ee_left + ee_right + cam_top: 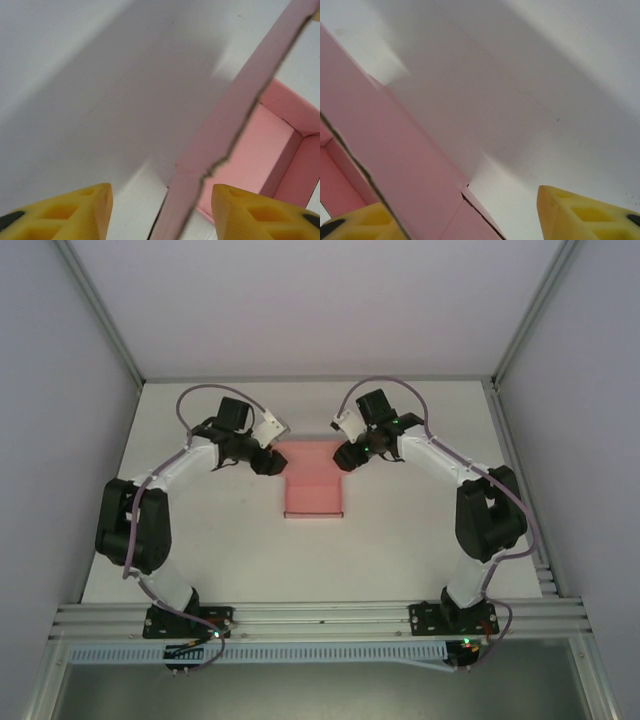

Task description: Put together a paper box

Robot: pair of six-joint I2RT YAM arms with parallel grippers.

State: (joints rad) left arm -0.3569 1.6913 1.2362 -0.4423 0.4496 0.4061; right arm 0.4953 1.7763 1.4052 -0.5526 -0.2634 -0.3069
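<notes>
So the pink paper box (313, 490) is sitting in the middle of the white table (420, 540), between the two arms and a little toward the far side. From above it's looking slightly longer near-to-far than left-to-right, so its long axis is running away from the arm bases. It's facing open side up, and the wrist cams are looking down into the pink inside.

The left gripper (270, 462) is hanging over the left end of the box's far wall. Its yellow fingers (70, 210) are standing apart with that wall rising between them, and there's a gap showing on both sides, so it's not pinching anything.

The right gripper (347, 454) is doing the mirror thing at the far right corner. Its jaws are spread too, straddling the far wall, one finger inside the box and the other (590, 215) well clear out over the table.
</notes>
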